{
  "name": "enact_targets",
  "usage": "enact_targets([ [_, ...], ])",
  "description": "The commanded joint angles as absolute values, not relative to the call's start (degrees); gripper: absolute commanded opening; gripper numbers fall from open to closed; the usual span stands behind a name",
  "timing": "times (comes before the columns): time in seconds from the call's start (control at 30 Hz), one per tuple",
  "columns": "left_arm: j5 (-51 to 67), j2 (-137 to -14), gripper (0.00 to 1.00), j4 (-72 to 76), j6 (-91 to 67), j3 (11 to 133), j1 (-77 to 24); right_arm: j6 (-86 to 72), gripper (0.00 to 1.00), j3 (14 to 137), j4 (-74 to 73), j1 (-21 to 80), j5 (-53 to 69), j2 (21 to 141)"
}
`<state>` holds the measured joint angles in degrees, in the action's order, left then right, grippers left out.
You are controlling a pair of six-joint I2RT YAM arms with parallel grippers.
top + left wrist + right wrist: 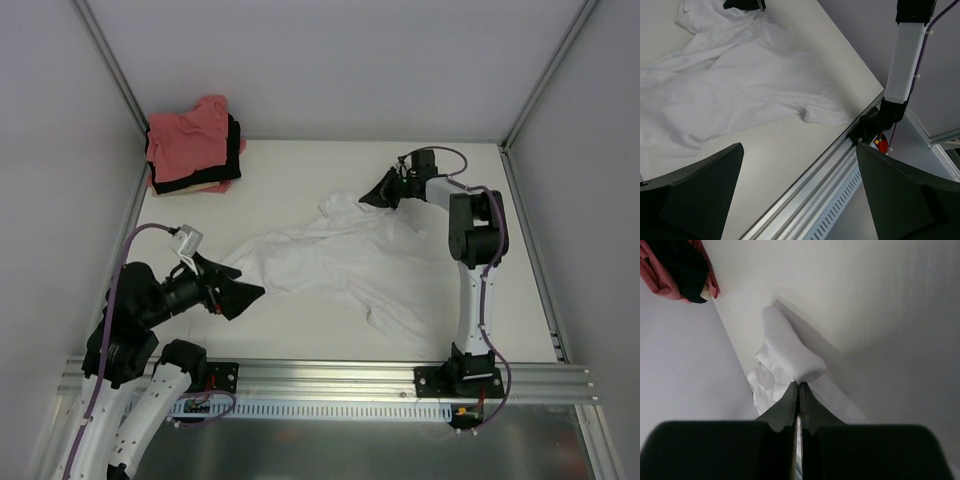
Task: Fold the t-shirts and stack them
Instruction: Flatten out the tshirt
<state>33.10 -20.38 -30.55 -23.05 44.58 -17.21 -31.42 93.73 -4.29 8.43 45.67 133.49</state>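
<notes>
A white t-shirt (340,262) lies crumpled and spread across the middle of the table (300,185). My right gripper (383,190) is at the shirt's far right corner, shut on a fold of the white cloth (790,352); in the right wrist view its jaws (799,385) meet tightly with the fold bulging from the tips. My left gripper (247,289) hovers at the shirt's near left end, open wide with nothing between its fingers (695,192). The left wrist view shows the shirt (730,85) stretching away. Salmon-pink, black and cream t-shirts (193,146) lie stacked at the far left corner.
The enclosure walls (60,150) close in both sides and the back. A metal rail (330,375) runs along the near table edge, with the right arm's base (875,122) on it. The stack (677,267) shows at the right wrist view's upper left.
</notes>
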Motion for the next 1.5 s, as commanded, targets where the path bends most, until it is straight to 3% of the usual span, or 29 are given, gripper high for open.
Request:
enact_targets([
  [0.0,32.34,-18.64,0.99,-30.76,-23.99,43.95,-17.31,-26.12,0.01,93.86,-5.79,7.21,43.08,121.05],
  [0.33,32.87,-18.45,0.99,-24.71,-25.40,37.89,-17.31,-16.79,0.01,103.70,-21.97,3.17,39.02,99.86],
  [0.53,31.74,-25.30,0.99,-9.69,-27.86,31.55,-17.31,-15.03,0.01,106.61,-27.33,3.16,40.17,93.70],
  [0.87,28.13,-53.76,0.99,6.85,-24.79,39.72,-18.37,-13.80,0.01,101.51,-30.75,3.25,42.98,79.12],
  [1.47,23.30,-63.10,0.99,17.83,-26.11,42.27,-23.19,-10.46,0.00,99.41,-36.39,3.43,50.89,63.02],
])
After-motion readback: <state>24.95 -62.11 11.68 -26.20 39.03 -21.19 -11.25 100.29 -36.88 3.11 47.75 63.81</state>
